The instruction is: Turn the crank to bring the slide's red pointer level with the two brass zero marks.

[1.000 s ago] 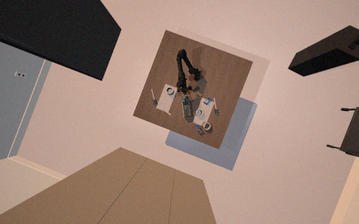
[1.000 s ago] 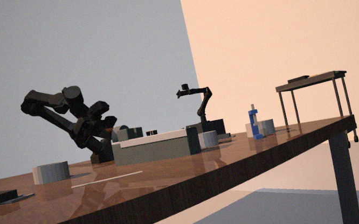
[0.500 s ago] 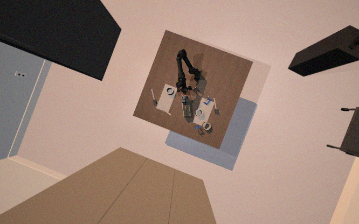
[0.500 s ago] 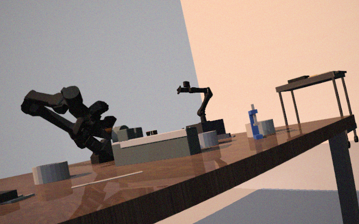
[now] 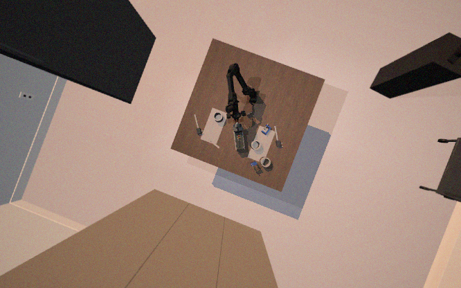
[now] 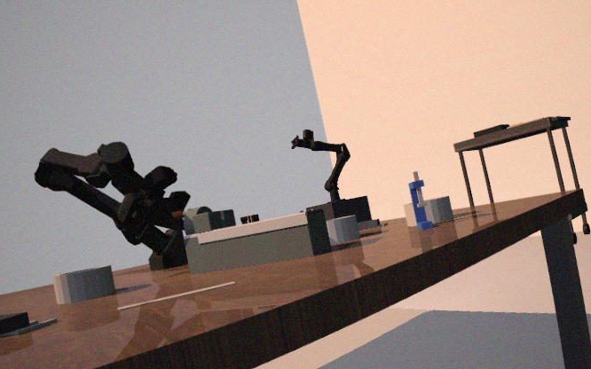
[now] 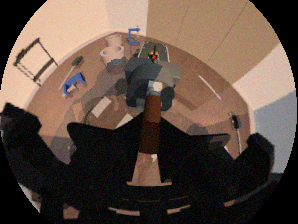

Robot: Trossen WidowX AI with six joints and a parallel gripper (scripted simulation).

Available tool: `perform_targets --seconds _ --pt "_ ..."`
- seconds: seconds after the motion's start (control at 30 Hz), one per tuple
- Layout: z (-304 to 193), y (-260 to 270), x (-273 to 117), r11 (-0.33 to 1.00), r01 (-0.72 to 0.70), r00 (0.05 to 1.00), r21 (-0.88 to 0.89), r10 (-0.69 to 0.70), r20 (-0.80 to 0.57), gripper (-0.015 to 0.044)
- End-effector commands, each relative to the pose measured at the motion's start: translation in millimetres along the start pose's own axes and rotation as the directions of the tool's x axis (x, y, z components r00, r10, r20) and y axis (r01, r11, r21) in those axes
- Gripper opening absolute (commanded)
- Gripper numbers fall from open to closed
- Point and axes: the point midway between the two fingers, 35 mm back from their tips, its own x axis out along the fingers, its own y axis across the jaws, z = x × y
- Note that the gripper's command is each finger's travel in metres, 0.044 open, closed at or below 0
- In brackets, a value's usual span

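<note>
The grey crank machine [image 5: 239, 145] [image 6: 252, 254] [image 7: 141, 70] stands on the table. Its brown crank handle [image 7: 151, 122] points toward the wrist camera. My gripper [image 7: 149, 115] is shut on this handle, with a dark finger on each side of it. In the top view the gripper [image 5: 237, 118] is at the crank end of the machine. The red pointer [image 7: 154, 57] shows small on the slide beyond the housing, near yellowish marks. It is too small to tell whether it is exactly level with them. The side wall hides the pointer in the exterior view.
A white pot [image 5: 218, 116] [image 6: 84, 284] stands on one side of the machine. Two more pots [image 5: 255, 145] [image 5: 265, 162] and a blue clamp [image 5: 266, 125] [image 7: 73, 79] are on the other side. A thin pale rod [image 6: 177, 295] lies near the machine. Another arm [image 6: 337, 169] stands in the background.
</note>
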Motion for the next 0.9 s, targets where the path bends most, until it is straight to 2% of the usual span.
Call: perform_targets --seconds 0.0,0.6,0.87 --pt "-0.4 -9.3 0.1 1.0 0.022 1.0 0.011 -0.022 -0.002 0.0" --pt "-1.4 -6.0 1.2 1.0 0.003 1.0 0.0 -0.003 0.002 0.0" --pt "-1.4 -6.0 1.2 1.0 0.003 1.0 0.0 -0.003 0.002 0.021"
